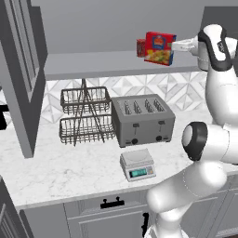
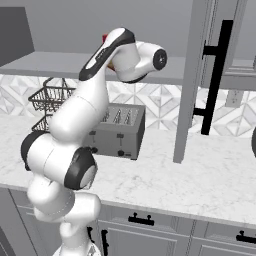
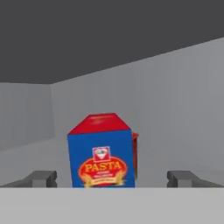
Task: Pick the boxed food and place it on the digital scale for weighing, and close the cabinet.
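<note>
The boxed food is red with a yellow picture and stands on the shelf of the open cabinet. My gripper reaches it from the right. In the hand view the box shows a blue side marked PASTA and a red top. It sits between my open gripper's fingertips, with a gap on each side and nothing gripped. The digital scale with its teal display rests on the counter below, in front of the toaster. The cabinet doors stand open.
A small red carton stands just behind the box on the shelf. A grey four-slot toaster and a two-tier wire basket rack occupy the marble counter. The right door carries a black bar handle.
</note>
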Tool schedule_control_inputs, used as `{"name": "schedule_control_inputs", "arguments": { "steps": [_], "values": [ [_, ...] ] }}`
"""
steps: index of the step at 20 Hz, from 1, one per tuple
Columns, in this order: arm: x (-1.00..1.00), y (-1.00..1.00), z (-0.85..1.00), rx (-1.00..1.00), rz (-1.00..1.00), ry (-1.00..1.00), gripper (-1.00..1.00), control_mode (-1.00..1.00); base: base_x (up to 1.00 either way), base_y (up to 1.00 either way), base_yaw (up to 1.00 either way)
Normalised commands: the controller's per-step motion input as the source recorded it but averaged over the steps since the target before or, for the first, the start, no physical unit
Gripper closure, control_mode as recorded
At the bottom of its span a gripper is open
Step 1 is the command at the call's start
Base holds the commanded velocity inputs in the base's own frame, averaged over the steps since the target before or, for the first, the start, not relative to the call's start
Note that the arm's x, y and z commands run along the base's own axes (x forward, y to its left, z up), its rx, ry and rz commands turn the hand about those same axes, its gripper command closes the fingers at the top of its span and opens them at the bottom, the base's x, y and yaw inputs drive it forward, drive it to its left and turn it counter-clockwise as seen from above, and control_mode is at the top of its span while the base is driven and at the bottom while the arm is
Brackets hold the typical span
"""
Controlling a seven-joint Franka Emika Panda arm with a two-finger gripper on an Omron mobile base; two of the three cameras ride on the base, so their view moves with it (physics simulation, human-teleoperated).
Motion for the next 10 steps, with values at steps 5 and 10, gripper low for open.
{"name": "schedule_control_inputs", "arguments": {
  "steps": [5, 10],
  "values": [
    [0.19, 0.48, -0.14, -0.10, 0.00, 0.02, -1.00, -1.00, 0.00, 0.00, 0.00],
    [0.11, 0.25, -0.04, -0.05, 0.00, 0.00, 1.00, -1.00, 0.00, 0.00, 0.00]
  ]
}}
